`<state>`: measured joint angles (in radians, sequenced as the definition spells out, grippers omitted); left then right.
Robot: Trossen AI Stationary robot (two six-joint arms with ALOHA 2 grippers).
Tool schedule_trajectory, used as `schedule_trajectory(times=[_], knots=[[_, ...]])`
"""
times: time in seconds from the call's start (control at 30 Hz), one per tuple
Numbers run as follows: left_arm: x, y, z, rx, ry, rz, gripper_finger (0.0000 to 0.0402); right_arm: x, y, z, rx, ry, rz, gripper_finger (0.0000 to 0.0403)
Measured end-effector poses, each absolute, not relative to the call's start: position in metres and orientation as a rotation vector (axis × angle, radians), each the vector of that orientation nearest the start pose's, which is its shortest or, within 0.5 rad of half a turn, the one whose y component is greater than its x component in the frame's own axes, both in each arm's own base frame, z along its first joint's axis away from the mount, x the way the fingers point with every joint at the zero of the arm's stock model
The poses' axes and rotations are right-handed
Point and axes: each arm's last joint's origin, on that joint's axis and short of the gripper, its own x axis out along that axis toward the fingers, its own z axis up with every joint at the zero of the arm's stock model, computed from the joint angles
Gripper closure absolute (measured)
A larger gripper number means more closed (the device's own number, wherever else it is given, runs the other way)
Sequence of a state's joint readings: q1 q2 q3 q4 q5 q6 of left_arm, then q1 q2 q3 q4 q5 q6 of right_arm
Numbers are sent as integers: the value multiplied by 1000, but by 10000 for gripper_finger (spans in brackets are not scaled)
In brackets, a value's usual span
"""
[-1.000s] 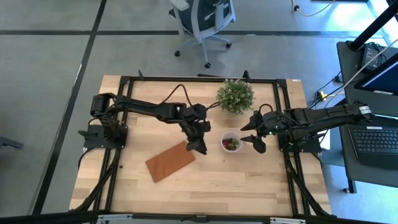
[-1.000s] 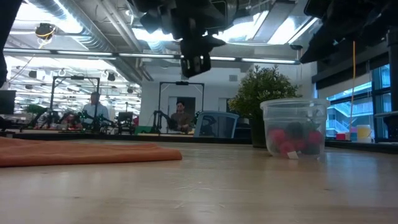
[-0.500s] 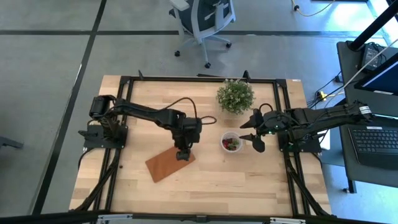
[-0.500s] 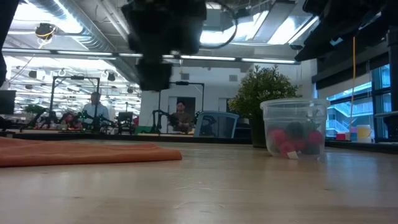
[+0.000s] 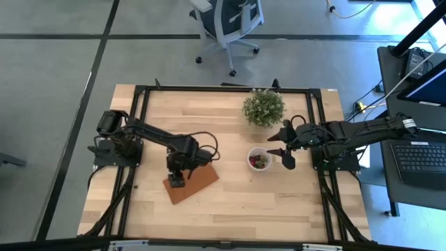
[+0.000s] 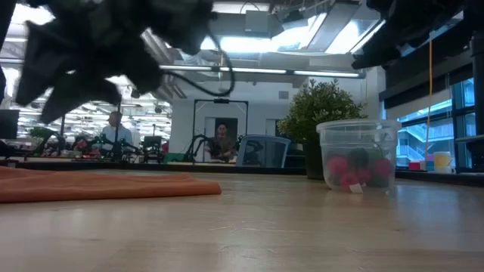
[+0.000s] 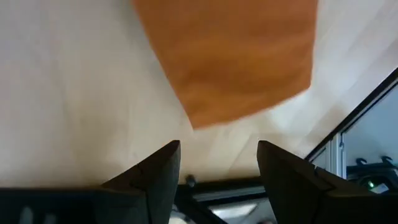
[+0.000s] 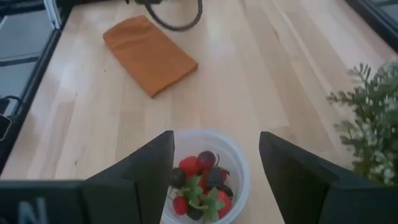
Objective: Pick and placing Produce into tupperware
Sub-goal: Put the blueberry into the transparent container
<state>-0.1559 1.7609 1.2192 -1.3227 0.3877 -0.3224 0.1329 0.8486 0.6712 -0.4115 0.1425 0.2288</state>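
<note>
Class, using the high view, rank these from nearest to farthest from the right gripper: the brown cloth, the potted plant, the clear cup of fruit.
1. Clear cup, just left of the right gripper.
2. Potted plant, toward the table's far edge.
3. Brown cloth, across the table under the left gripper.

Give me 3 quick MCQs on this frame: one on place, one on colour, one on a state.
1. Where is the left gripper?
A. over the flat orange-brown rectangular cloth
B. over the cup
C. beside the plant

2. What colour is the bushy potted plant?
A. red
B. green
C. blue

3. What is the state of the small round clear plastic cup?
A. tipped over
B. empty
C. upright, holding red and dark fruit pieces

Answers: 1 A, the high view shows it above the cloth's end. 2 B, its foliage is green in every view. 3 C, the low view shows it standing with fruit inside; the right gripper waits beside it.
</note>
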Motion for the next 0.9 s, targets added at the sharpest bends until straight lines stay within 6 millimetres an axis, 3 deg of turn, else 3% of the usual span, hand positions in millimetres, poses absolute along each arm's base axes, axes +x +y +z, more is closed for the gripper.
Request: schedule_trajectory(times=[0.3,0.43,0.9], knots=[[233,-73,160,-433,2112,-4,195,178,20,266,137,549,-69,166],[217,-80,149,-425,2097,11,195,179,19,267,142,539,-74,166],[161,-90,154,-514,1852,139,195,187,7,270,178,480,-140,166]])
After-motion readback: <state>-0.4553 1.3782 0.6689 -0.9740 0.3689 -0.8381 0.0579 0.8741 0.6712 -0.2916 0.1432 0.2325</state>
